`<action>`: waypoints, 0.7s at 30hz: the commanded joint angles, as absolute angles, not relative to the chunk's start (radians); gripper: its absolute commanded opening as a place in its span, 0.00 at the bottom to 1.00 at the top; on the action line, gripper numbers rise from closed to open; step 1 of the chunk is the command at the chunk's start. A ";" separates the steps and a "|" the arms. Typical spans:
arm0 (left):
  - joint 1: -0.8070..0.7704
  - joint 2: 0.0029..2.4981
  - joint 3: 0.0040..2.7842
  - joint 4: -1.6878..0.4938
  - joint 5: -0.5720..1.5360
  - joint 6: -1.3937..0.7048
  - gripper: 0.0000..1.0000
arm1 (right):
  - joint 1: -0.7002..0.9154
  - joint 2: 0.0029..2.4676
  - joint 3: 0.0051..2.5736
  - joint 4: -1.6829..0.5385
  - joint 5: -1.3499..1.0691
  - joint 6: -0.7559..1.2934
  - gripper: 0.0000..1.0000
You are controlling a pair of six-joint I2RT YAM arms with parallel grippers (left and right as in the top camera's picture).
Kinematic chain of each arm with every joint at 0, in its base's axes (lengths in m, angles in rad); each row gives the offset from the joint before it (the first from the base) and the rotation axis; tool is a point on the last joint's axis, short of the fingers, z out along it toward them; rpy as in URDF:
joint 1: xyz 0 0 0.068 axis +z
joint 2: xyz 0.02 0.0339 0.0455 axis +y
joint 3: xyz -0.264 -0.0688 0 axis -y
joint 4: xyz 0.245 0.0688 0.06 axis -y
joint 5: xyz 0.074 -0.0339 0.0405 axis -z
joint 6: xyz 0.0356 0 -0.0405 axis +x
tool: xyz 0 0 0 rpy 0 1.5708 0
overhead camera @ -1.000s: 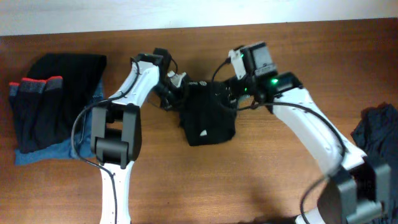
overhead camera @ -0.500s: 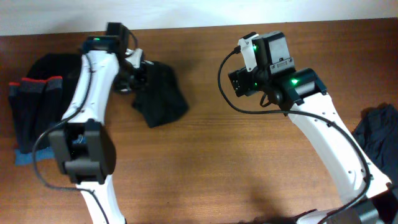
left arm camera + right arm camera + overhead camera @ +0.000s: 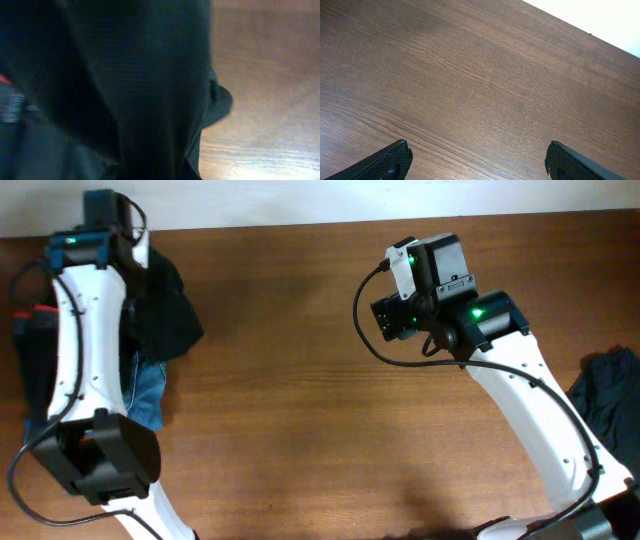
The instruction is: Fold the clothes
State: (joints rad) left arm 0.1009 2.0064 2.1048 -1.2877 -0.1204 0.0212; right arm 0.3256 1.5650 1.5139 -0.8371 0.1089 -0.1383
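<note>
1. The black garment [image 3: 165, 315] sits bunched at the far left of the table [image 3: 300, 420]. It is right at the left gripper [image 3: 138, 268] and overlaps the right edge of the pile [image 3: 35, 370].
2. In the left wrist view the garment's cloth [image 3: 150, 75] fills about the left two thirds of the picture and hides the jaws, so I cannot tell whether they are clamped or apart.
3. The bundle's long axis runs far to near. The pile, with a blue cloth [image 3: 148, 395] at its near right, lies just left of it.
4. The right gripper [image 3: 482, 160] hangs over bare wood right of centre, jaws wide apart with nothing between them.
5. The left arm is much the nearer to the garment, and the right is well apart from it. Setting the bundle down squarely calls for a short shift left onto the pile.
6. A dark heap [image 3: 610, 395] at the right edge looks unfolded, and it lies nearer the right arm.
</note>
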 commanded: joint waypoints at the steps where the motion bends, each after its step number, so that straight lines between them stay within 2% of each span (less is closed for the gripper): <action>1: 0.139 1.953 2.194 -1.297 -0.155 0.062 0.01 | 0.318 1.542 1.538 -0.843 0.128 -0.142 0.91; 21: 0.343 1.954 2.272 -1.381 -0.154 0.045 0.01 | 0.319 1.542 1.538 -0.858 0.128 -0.142 0.91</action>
